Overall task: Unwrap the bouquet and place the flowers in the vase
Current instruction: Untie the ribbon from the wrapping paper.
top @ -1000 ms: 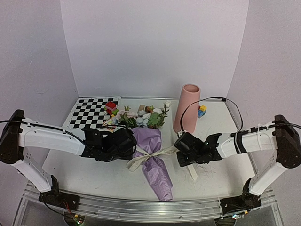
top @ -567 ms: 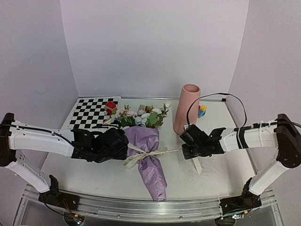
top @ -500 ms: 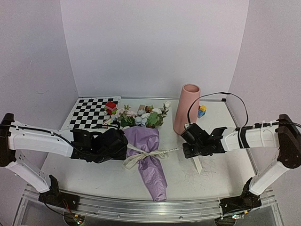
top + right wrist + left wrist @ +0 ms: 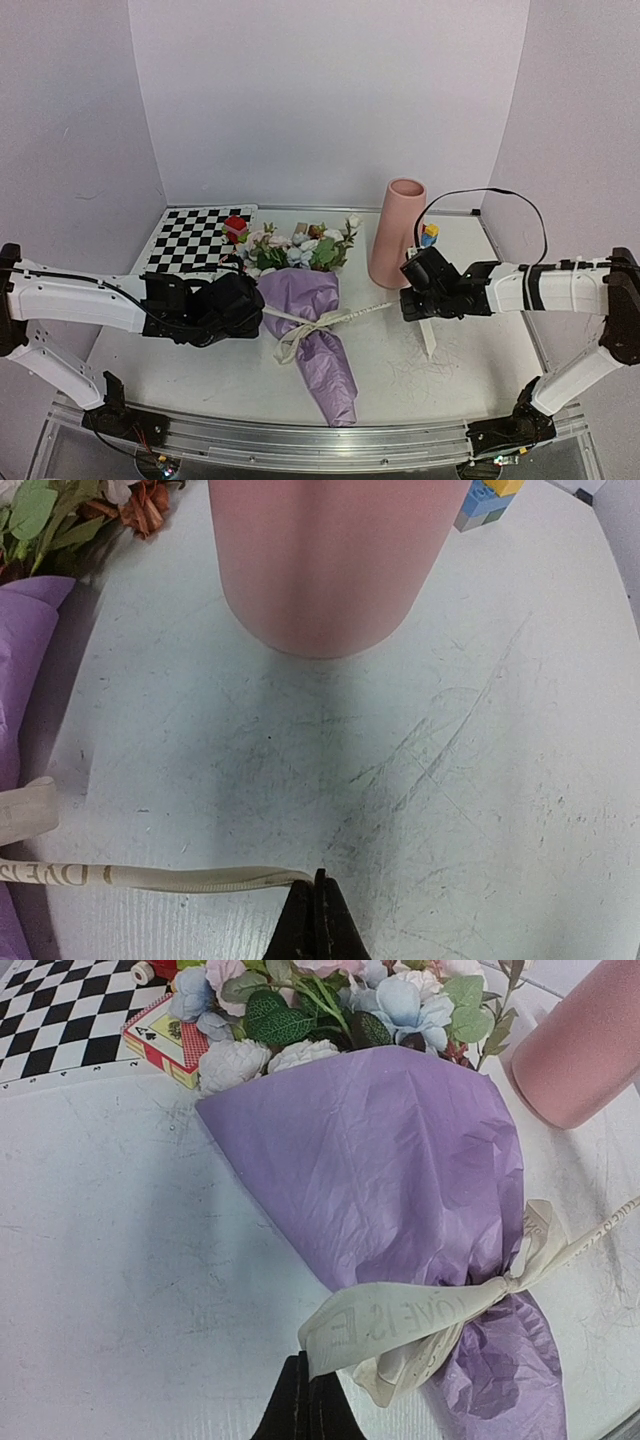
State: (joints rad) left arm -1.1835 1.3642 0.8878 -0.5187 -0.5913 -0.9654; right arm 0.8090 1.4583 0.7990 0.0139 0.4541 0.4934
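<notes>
The white table [image 4: 200,350] carries everything, and the bouquet [image 4: 312,305] lies flat near its middle, blooms toward the back wall and purple paper tip toward the near edge. It is not yet unwrapped, with the flowers [image 4: 300,250] bunched inside the cone. The pink vase [image 4: 398,232] stands upright just right of the bouquet's flower end, empty as far as can be seen. The left fingers [image 4: 308,1410] sit against the bouquet's left side, pinched shut on one cream tail of the ribbon [image 4: 345,318]. The right fingers [image 4: 320,925], well to the bouquet's right, are clamped on the other tail, which runs taut back to the knot. The chief risk is that pulling both tails apart cinches the knot tighter instead of freeing it. As nothing pins the paper down, an uneven pull would likely drag or spin the whole bouquet. The right arm works close in front of the vase, so a wider sweep could tip it. A thin tail may also slip from the pinch. The small card box [image 4: 165,1038] touching the bouquet's blooms could get shoved.
</notes>
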